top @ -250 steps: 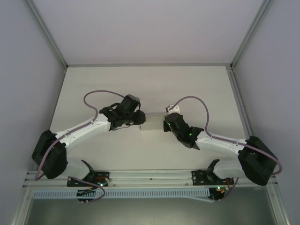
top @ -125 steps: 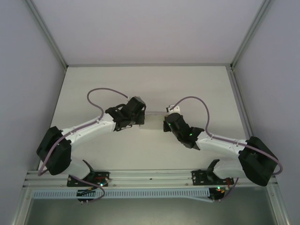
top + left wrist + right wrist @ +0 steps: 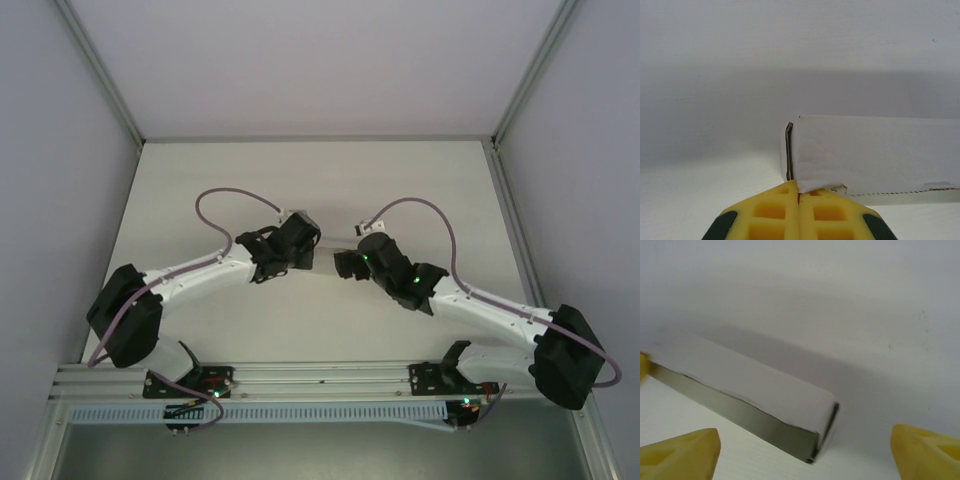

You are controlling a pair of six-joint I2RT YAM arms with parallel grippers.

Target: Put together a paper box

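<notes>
The paper box (image 3: 870, 152) is a folded white cardboard box, long and flat, lying on the white table. My left gripper (image 3: 799, 189) has its yellow fingers (image 3: 770, 215) pressed together on the box's near left corner, where a thin flap edge enters the seam. In the right wrist view the paper box (image 3: 750, 382) lies slantwise with its end flap facing me. My right gripper (image 3: 805, 455) is open just short of that end, its fingertips (image 3: 682, 452) wide apart. From above, the left gripper (image 3: 303, 248) and right gripper (image 3: 345, 264) meet over the paper box (image 3: 325, 254), hiding most of it.
The white table (image 3: 320, 180) is enclosed by grey walls with metal posts (image 3: 100, 70) at the back corners. Purple cables (image 3: 235, 200) loop above both wrists. The arm bases sit on the rail (image 3: 320, 380) at the near edge.
The left arm has turned its gripper a little and shut it at the box's left end. The right arm has opened its gripper near the box's right end.
</notes>
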